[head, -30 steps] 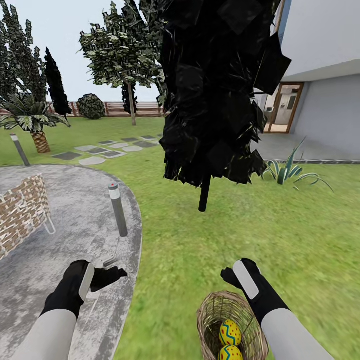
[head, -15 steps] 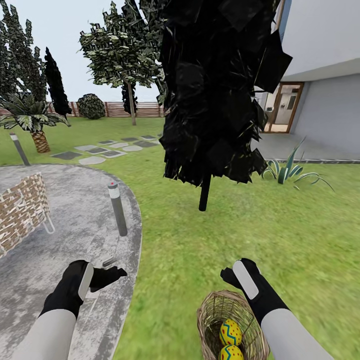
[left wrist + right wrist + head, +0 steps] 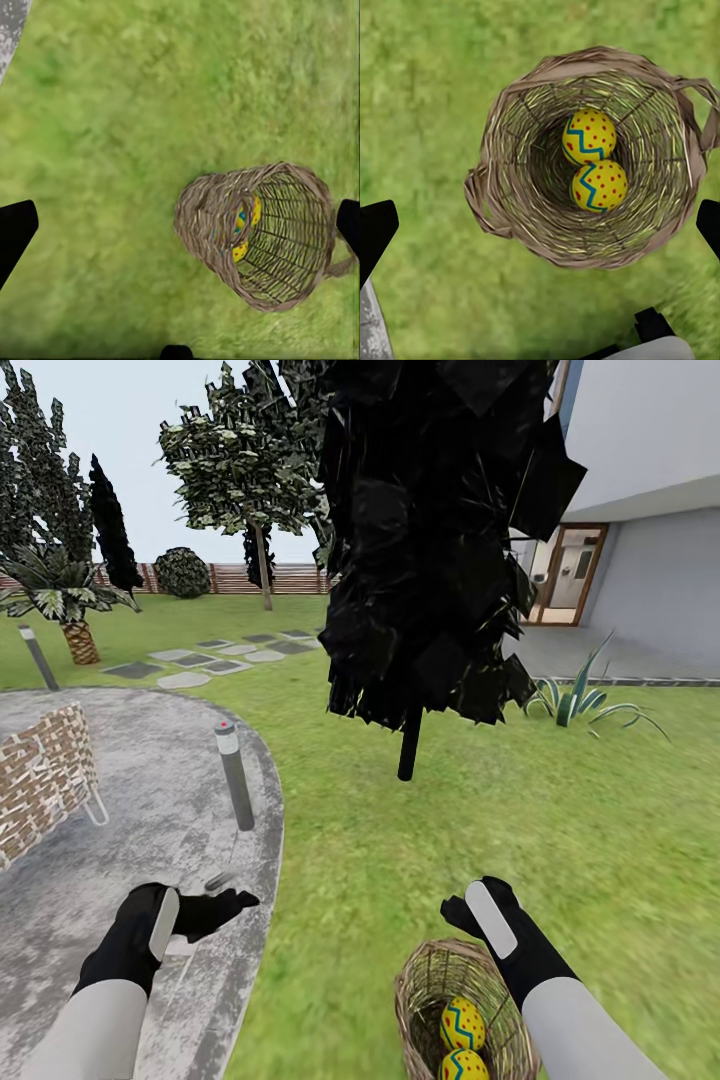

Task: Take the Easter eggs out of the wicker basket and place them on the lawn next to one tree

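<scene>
The wicker basket (image 3: pixel 425 1000) stands upright on the lawn (image 3: pixel 380 860) right in front of me. Two yellow Easter eggs (image 3: pixel 462 1025) with blue zigzags and red dots lie side by side at its bottom (image 3: pixel 589 136). My right gripper (image 3: pixel 470 910) hovers open just above the basket (image 3: pixel 510 195), apart from it, with its fingertips (image 3: pixel 375 232) spread wide. My left gripper (image 3: pixel 215 910) is open over the paving's edge, left of the basket (image 3: pixel 217 217). A tree (image 3: pixel 262 565) with a pale slender trunk stands far back.
A black-leaved tree (image 3: pixel 408 745) with a thin dark trunk rises close ahead. Grey paving (image 3: pixel 130 820) with a bollard (image 3: pixel 235 775) and a brick-patterned seat (image 3: pixel 40 780) lies left. A palm (image 3: pixel 75 610) and stepping stones (image 3: pixel 210 660) lie beyond, a spiky plant (image 3: pixel 580 705) and the house (image 3: pixel 640 510) right.
The view has shifted very slightly. My left arm has drifted a little to the left. The basket, the eggs and my right gripper stay as they were.
</scene>
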You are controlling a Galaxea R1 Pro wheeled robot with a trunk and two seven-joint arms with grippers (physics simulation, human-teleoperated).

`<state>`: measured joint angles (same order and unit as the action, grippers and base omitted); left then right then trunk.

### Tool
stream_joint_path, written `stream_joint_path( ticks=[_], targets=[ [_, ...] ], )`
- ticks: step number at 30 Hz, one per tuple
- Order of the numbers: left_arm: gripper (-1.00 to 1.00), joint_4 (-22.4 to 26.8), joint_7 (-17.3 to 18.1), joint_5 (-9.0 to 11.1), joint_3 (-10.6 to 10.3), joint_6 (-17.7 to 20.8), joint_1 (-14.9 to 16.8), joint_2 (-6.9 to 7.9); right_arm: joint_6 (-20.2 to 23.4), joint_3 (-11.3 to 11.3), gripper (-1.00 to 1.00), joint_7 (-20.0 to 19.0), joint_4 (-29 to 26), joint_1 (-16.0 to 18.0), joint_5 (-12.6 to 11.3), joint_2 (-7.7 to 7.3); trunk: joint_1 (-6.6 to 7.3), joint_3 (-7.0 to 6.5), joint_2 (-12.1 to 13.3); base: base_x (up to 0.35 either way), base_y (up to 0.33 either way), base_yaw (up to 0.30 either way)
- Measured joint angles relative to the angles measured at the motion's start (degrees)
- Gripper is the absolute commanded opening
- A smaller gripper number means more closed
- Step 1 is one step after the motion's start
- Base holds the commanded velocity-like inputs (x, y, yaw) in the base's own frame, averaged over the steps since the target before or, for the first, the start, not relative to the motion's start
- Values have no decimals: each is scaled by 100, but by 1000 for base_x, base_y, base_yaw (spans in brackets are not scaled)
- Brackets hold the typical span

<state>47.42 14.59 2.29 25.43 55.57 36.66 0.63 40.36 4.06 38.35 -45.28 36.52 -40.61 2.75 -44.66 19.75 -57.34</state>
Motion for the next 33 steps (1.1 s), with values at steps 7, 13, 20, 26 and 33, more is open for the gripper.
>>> stream_joint_path(
  ticks=[7, 13, 20, 26, 33],
  targets=[
    [100, 0, 345, 1, 246, -14, -4, 109, 79, 1, 100, -88, -6, 0, -3, 0, -154, 126, -281, 0, 0, 0],
    [100, 1, 557, 3, 455, -2, -5, 135, 98, 1, 100, -279, -3, 0, 6, 0, -286, 234, -522, 0, 0, 0],
    [100, 1, 587, 3, 481, 9, -4, 141, 100, 1, 100, -307, 0, 0, 8, 0, -440, 360, -803, 0, 0, 0],
    [100, 1, 603, 3, 484, 13, -6, 141, 95, 1, 100, -312, 0, 0, 8, 0, -571, 467, -1044, 0, 0, 0],
    [100, 1, 617, 3, 484, 30, -5, 141, 92, 1, 100, -317, 0, 0, 7, 16, -725, 593, -1325, 0, 0, 0]
  ],
)
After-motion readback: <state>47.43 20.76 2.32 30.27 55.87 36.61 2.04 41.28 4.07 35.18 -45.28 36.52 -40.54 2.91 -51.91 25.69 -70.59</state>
